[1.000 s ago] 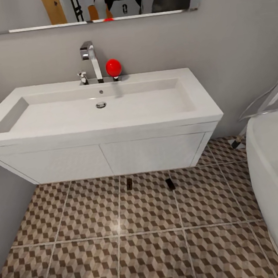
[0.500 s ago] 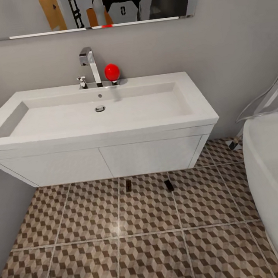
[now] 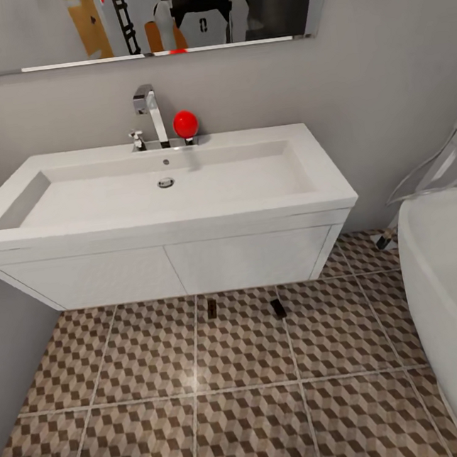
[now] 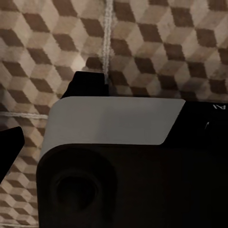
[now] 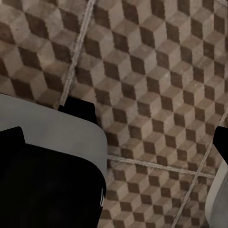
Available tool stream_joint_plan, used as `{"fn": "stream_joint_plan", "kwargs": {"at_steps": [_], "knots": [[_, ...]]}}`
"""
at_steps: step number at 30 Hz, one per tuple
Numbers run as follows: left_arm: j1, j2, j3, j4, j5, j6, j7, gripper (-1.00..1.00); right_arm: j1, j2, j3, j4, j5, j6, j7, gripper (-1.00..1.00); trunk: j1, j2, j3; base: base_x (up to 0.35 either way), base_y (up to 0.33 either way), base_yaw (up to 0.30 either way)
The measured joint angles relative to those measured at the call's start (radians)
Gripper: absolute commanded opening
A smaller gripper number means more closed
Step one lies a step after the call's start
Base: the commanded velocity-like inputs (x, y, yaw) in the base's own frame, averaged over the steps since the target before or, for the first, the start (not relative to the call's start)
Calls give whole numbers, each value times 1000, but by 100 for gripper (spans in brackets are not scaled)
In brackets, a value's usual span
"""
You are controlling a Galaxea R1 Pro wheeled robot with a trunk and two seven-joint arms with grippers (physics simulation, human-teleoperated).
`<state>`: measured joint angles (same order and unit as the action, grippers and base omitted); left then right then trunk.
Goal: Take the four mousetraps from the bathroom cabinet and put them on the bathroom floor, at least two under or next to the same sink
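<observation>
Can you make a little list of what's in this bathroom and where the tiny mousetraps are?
room: bathroom
sink: white sink on a wall-hung vanity with two doors
tap: chrome tap with a red ball beside it
mousetraps: two mousetraps on the floor, just in front of the vanity, apart from each other
floor: bathroom floor with a brown cube pattern
bathtub: white bathtub to the right of the sink
mirror: mirror above the sink

A white sink (image 3: 163, 218) with chrome tap (image 3: 148, 113) and a red ball (image 3: 185, 123) is seen above floor tiles (image 3: 244, 412) patterned in brown, beige and white cubes; two dark mousetraps (image 3: 212, 307) are set there.
</observation>
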<state>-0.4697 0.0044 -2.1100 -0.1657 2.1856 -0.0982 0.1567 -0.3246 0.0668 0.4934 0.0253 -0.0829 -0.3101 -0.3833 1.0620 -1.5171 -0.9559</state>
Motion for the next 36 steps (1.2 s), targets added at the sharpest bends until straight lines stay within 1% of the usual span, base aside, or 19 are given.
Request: {"fn": "stream_joint_plan", "kwargs": {"at_steps": [20,27,36], "knots": [[0,8,0,-3,1,6,3,100,0,1,0,-1,-4,-2,0,100,0,0,32,0,0,0],[0,24,0,-3,1,6,2,100,1,3,0,0,-4,-2,0,100,0,0,44,0,0,0],[0,69,0,-4,1,6,2,100,2,-2,-1,0,-5,-2,0,100,0,0,58,0,0,0]]}}
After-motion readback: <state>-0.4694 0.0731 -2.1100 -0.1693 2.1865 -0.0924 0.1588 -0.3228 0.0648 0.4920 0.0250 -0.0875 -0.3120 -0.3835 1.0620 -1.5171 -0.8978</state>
